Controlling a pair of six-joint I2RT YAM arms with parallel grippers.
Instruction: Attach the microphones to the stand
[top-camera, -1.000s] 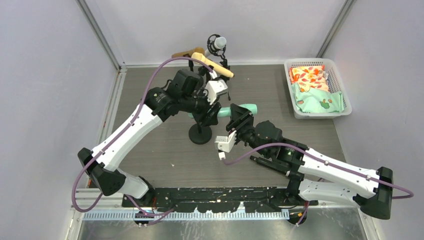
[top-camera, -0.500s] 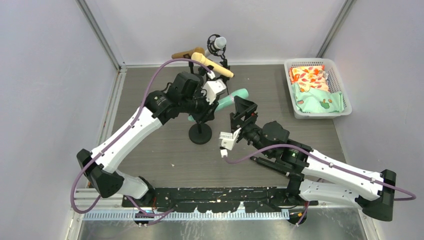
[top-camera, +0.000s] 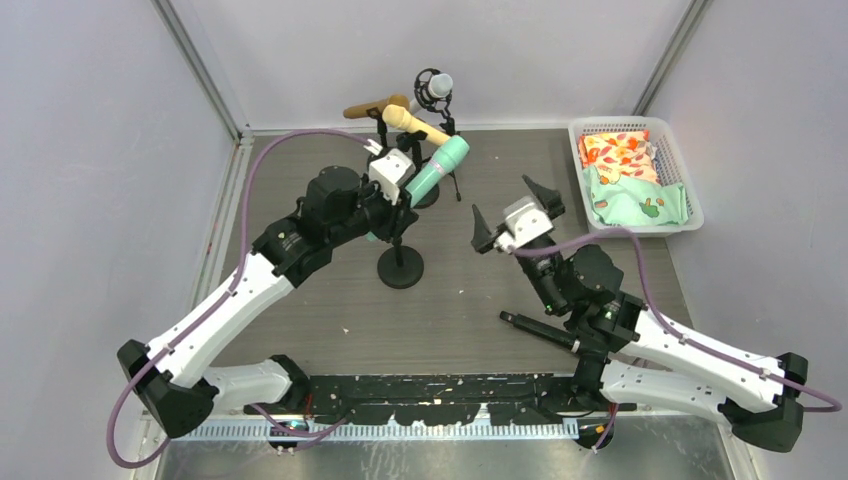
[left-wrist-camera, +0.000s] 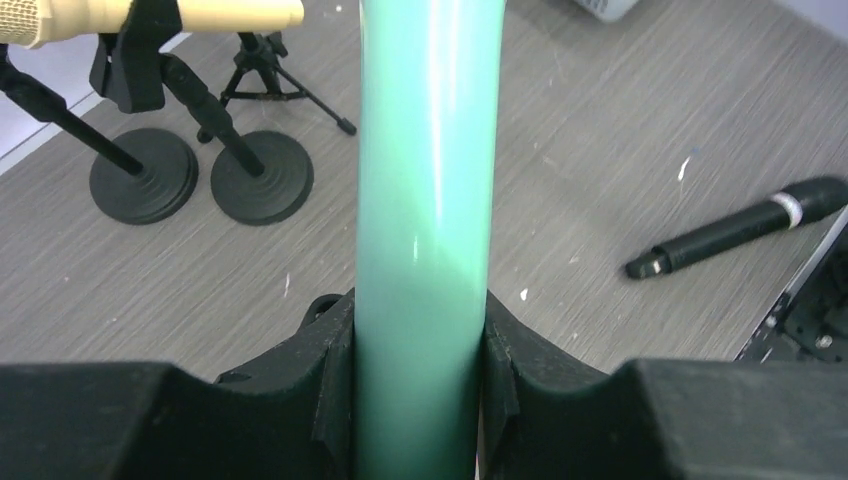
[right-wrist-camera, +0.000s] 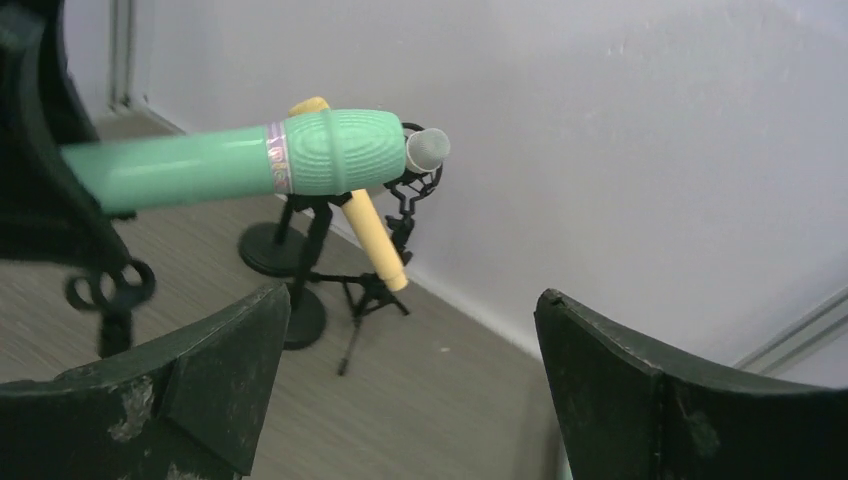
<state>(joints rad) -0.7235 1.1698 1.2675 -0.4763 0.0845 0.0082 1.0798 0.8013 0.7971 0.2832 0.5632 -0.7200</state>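
**Teal microphone held aloft over the front stand, right arm's jaws spread wide**

From where I stand, the left gripper is pinching the slim teal-green stick microphone low on its smooth barrel, one black finger pressed against each side. The microphone is off the table and tilted, its ribbed head pointing up and away toward the back wall. Its lower end sits above the black round-based stand in the middle of the grey wood-grain table. I cannot tell whether it touches that stand's clip.

The right gripper hangs just to the right of that stand, raised off the table, with its two dark fingers spread far apart and nothing between them.

At the back of the table stand more black stands, close together. One carries the cream-yellow microphone, slanted in its clip. Behind it the metallic gold microphone lies nearly level. The white microphone with a grey mesh head sits in a round black cradle.

The black stick microphone lies flat on the table near the right arm's base, well apart from every stand. A white plastic basket of patterned cloth packets sits in the far right corner.
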